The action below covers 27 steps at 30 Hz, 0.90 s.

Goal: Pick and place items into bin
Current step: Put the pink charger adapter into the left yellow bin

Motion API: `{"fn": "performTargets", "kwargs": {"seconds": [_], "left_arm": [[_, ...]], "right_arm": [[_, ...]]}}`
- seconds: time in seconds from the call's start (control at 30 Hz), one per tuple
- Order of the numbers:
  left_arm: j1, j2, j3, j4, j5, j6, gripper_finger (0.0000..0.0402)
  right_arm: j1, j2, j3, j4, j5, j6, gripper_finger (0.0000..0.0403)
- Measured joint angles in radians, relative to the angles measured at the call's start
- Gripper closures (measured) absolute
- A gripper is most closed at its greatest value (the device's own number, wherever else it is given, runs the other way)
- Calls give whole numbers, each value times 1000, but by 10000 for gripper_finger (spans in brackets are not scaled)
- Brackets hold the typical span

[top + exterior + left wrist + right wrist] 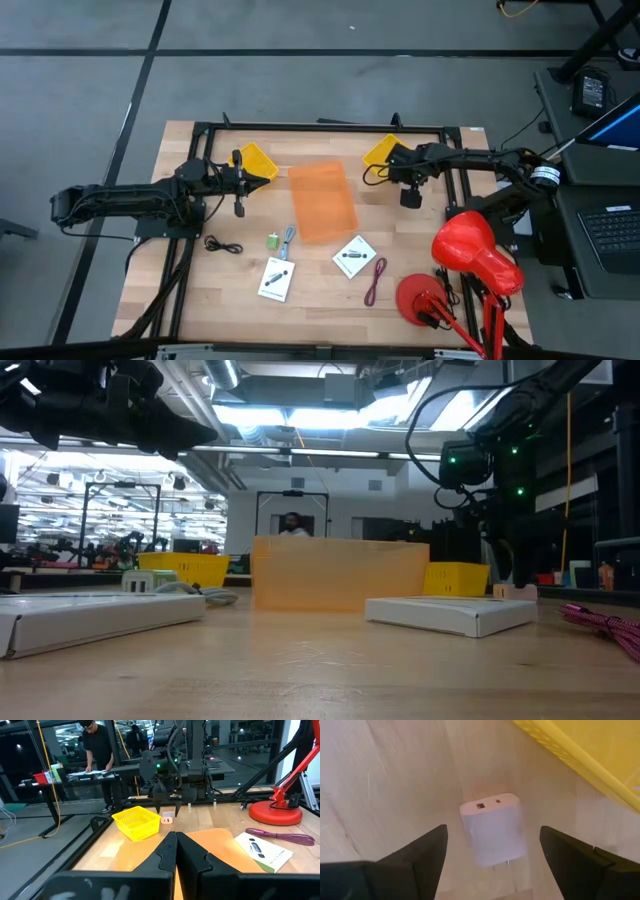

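My right gripper points down, open, over a small pinkish-white block that lies flat on the wood; its fingers stand on either side of the block and clear of it. The left wrist view shows the same block below that gripper. An orange bin stands mid-table. Nearer the front edge lie two thin white boxes, a green cube, a bundled blue-grey cable, a black cord and a dark-red cord. My left gripper waits at the left, level and shut.
Two yellow baskets sit at the far side; one is close beside the block. A red desk lamp stands at the right front. A black frame borders the table. A person stands beyond it.
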Motion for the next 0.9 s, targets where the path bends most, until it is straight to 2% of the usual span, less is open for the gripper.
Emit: {"fn": "performTargets", "kwargs": {"seconds": [0.53, 0.7, 0.9], "left_arm": [[0, 0, 0, 0, 0, 2, 400], [0, 0, 0, 1, 0, 3, 400], [1, 0, 0, 1, -4, 3, 400]], "right_arm": [[0, 158, 5, 14, 14, -23, 109], [1, 151, 15, 9, 6, -15, 146], [0, 151, 27, 17, -1, 10, 219]]}}
